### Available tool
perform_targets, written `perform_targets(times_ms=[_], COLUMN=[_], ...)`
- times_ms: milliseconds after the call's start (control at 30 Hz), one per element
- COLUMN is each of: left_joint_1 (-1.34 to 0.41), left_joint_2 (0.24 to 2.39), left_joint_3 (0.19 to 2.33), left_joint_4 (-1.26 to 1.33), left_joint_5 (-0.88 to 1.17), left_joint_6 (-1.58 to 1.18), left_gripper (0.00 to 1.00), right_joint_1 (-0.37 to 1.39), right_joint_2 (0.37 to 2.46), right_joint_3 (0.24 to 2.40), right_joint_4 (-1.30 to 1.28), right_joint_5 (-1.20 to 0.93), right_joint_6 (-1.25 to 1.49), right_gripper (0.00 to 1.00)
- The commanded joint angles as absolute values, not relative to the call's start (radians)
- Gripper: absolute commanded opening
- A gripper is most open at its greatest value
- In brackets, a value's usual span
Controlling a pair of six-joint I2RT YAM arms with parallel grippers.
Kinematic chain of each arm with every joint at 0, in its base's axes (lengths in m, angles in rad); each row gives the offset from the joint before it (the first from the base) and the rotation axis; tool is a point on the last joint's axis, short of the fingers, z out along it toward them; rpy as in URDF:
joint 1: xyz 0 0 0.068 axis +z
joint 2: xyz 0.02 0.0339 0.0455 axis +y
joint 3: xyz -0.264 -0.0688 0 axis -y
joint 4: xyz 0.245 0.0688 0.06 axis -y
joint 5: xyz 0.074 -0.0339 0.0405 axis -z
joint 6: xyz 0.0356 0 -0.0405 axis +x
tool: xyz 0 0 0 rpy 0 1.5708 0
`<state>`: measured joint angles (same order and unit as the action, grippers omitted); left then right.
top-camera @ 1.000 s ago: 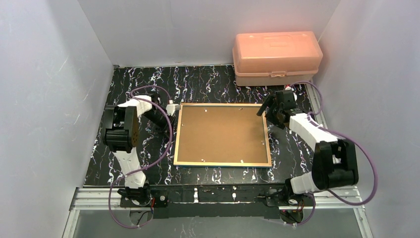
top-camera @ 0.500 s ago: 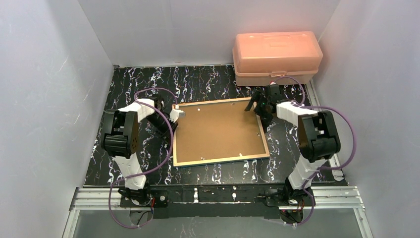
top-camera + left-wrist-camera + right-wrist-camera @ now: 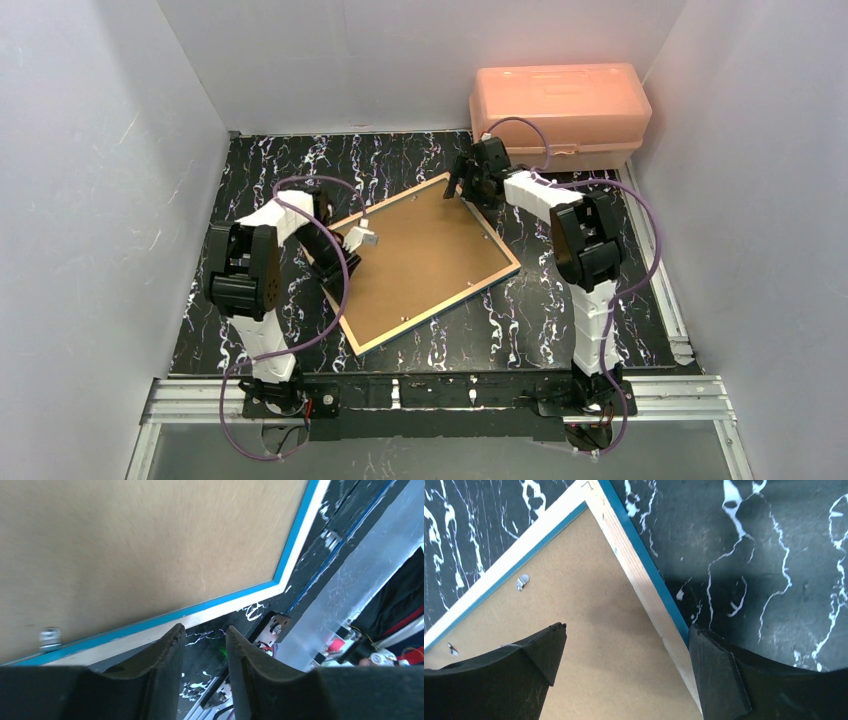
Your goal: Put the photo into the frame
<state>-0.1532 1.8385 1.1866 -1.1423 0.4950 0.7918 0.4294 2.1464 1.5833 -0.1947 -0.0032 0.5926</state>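
Observation:
The frame lies face down and skewed on the black marbled table, with its brown backing board facing up. The photo is out of view. My left gripper is at the frame's left edge. In the left wrist view its fingers stand a narrow gap apart with only table between them, just off the blue and wood edge. My right gripper is at the far corner, wide open. In the right wrist view one finger is over the board and the other is outside the wood edge.
A pink plastic box stands at the back right, close behind the right gripper. White walls close in three sides. A metal rail runs along the near edge. Small metal tabs sit on the board's rim.
The frame has turned counterclockwise from square to skewed. My right gripper has swung left and farther back with its far corner. My left gripper has shifted slightly nearer, by the left edge.

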Motion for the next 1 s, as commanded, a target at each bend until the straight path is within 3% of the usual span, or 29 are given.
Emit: perform_targets(times_ms=[0,167,400,533,700,967], left_joint_1=[-0.141,-0.063,0.092,0.108,0.109,0.108], left_joint_2=[1.805,1.907,2.146,2.21,2.236,2.246], left_joint_3=[1.378,1.667,1.963,1.974,1.934,1.86], left_joint_4=[-1.338,-1.425,-1.15,-1.034,-1.003,-1.044], left_joint_5=[0.577,0.588,0.439,0.342,0.388,0.494], left_joint_6=[0.909,0.907,0.582,0.504,0.479,0.512], left_gripper=[0.38,0.42,0.32,0.27,0.24,0.22], right_joint_1=[0.448,0.434,0.428,0.434,0.449,0.448], right_joint_2=[2.037,1.836,1.524,1.401,1.298,1.432], right_joint_3=[1.629,1.457,1.033,0.833,0.679,0.645], right_joint_4=[-0.326,-0.372,-0.333,-0.325,-0.312,-0.027], right_joint_5=[0.056,0.102,-0.112,-0.241,-0.34,-0.42], right_joint_6=[0.538,0.549,0.691,0.761,0.815,0.917], right_gripper=[0.99,0.99,0.99,0.99,0.99,0.99])
